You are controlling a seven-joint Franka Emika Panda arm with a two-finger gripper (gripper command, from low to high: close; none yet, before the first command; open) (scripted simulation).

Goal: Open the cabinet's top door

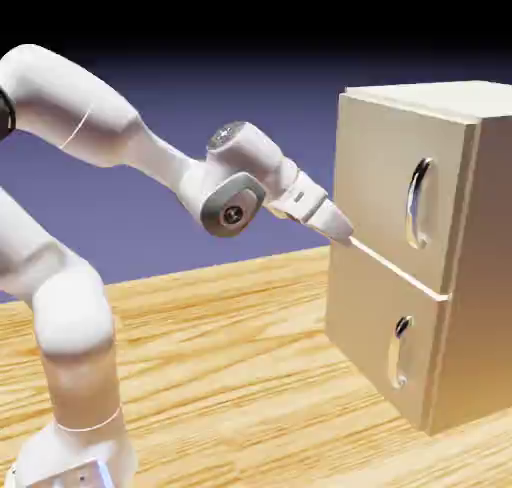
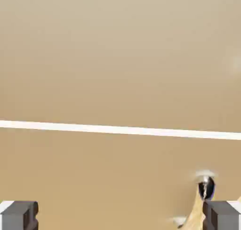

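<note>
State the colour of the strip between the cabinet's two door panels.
The strip is white; it shows best in the hand view.

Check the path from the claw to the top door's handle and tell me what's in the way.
Nothing visible stands between the open claw and the top door's handle; the lower handle sits below that path.

tan cabinet (image 1: 480,266) upright, top door (image 1: 400,186) shut, curved silver handle vertical
</note>
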